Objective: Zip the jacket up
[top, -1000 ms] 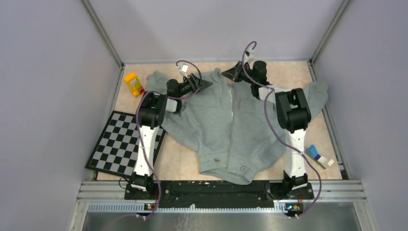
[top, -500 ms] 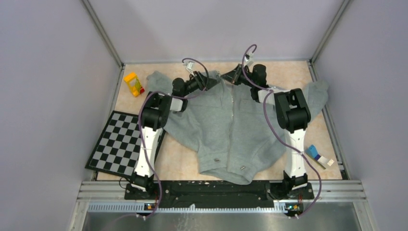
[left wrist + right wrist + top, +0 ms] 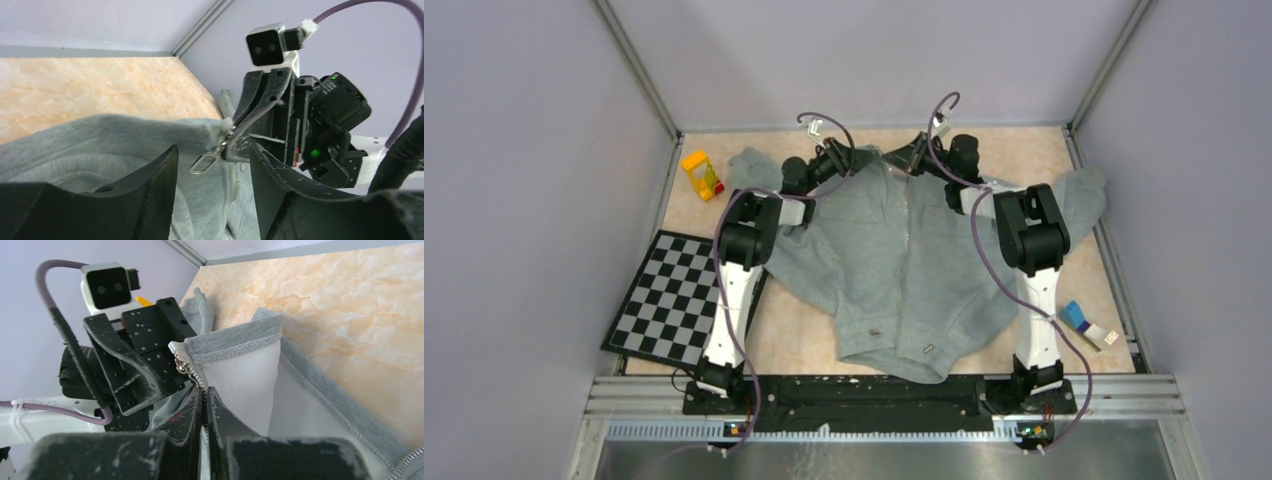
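The jacket (image 3: pixel 894 280) is spread on the surface (image 3: pixel 809 335), hem nearest the arm bases, its front seemingly closed almost to the collar (image 3: pixel 235 340) at the far end. The zipper pull (image 3: pixel 202 162) is framed by the open left end effector (image 3: pixel 212 150) but not gripped. If that end effector is closed off-centre, the small tab could be knocked aside or fleece pinched instead. The collar is clamped by the closed right end effector (image 3: pixel 205 396), and the track would be slackened by a slip there. Both arms are stretched far forward, wrists angled inward toward each other.
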Robot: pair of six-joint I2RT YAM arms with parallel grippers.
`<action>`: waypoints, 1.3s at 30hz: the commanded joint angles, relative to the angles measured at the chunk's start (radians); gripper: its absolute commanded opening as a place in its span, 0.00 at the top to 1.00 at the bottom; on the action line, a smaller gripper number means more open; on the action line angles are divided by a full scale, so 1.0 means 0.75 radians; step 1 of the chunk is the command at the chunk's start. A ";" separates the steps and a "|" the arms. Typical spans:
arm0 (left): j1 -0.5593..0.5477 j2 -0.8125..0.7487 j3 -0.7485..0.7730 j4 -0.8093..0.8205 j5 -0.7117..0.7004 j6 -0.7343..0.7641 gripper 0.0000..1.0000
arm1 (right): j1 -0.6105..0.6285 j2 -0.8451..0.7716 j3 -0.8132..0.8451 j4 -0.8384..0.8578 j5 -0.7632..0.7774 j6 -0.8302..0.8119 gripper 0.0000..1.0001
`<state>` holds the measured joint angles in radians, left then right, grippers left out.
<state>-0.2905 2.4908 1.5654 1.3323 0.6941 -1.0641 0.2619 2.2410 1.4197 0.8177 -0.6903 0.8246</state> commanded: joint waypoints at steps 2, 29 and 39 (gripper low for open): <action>0.001 0.011 0.018 -0.001 -0.035 -0.003 0.36 | 0.015 -0.030 -0.012 0.102 -0.023 0.014 1.00; -0.008 0.112 0.139 0.132 0.035 -0.138 0.72 | 0.014 -0.008 -0.011 0.124 -0.029 0.036 1.00; -0.009 0.119 0.137 0.196 0.052 -0.162 0.97 | 0.014 0.008 -0.002 0.084 -0.007 0.025 1.00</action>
<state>-0.2943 2.5690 1.6367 1.3937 0.7177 -1.1805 0.2619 2.2414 1.4136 0.8452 -0.6983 0.8429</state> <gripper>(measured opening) 0.077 0.011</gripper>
